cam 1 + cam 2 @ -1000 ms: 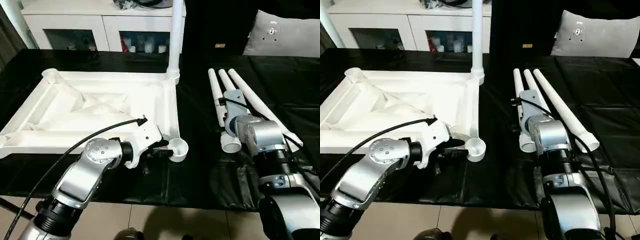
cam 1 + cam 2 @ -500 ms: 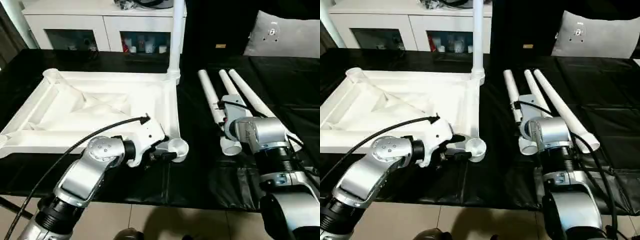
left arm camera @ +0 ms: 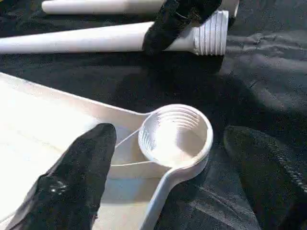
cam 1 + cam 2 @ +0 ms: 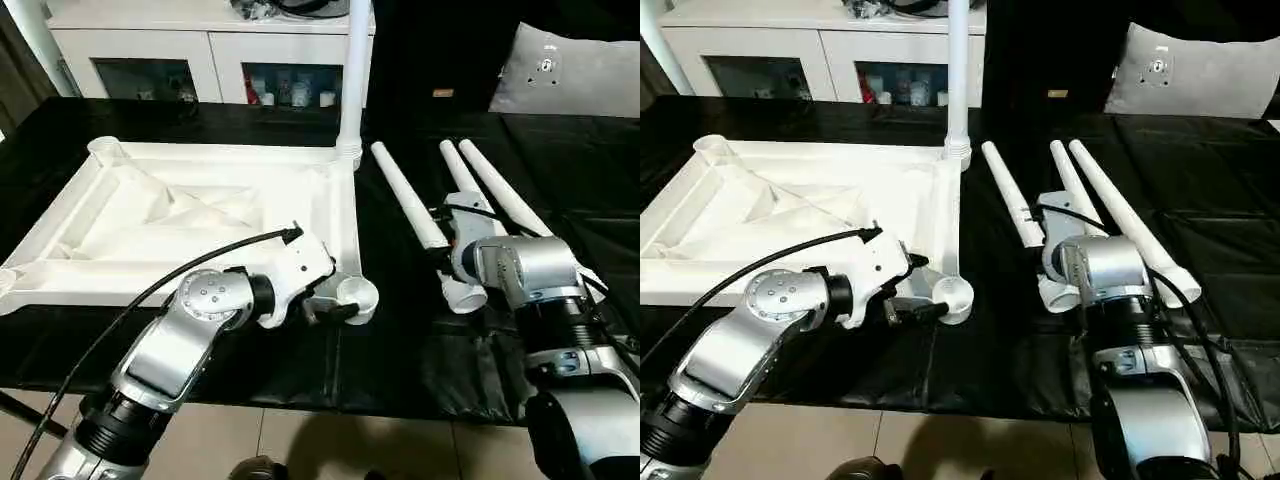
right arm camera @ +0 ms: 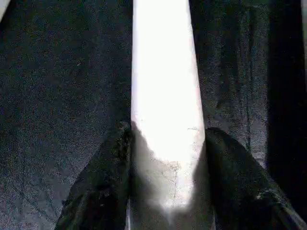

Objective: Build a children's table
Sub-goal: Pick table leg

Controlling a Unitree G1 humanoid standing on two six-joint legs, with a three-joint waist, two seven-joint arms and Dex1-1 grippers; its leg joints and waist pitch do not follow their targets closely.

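Note:
The children's table top (image 4: 200, 215) lies upside down on the black cloth, ribbed underside up. One white leg (image 4: 352, 80) stands upright in its far right corner socket. My left gripper (image 3: 175, 143) is open at the near right socket (image 4: 357, 295), one finger (image 3: 81, 177) over the top's inside and the other (image 3: 268, 172) over the cloth. My right gripper (image 5: 165, 143) is shut on a lying leg (image 4: 410, 200) near its threaded end (image 3: 211, 38). That leg angles toward the table top. Two more legs (image 4: 500, 190) lie side by side to its right.
A white cabinet (image 4: 200, 50) stands behind the work surface and a grey pillow (image 4: 570, 70) lies at the back right. The black cloth (image 4: 400, 350) runs to the front edge, with tiled floor below it.
My left gripper's fingers have spread apart around the near right socket. My right gripper has closed on the leg, whose far end has swung left, away from the other two.

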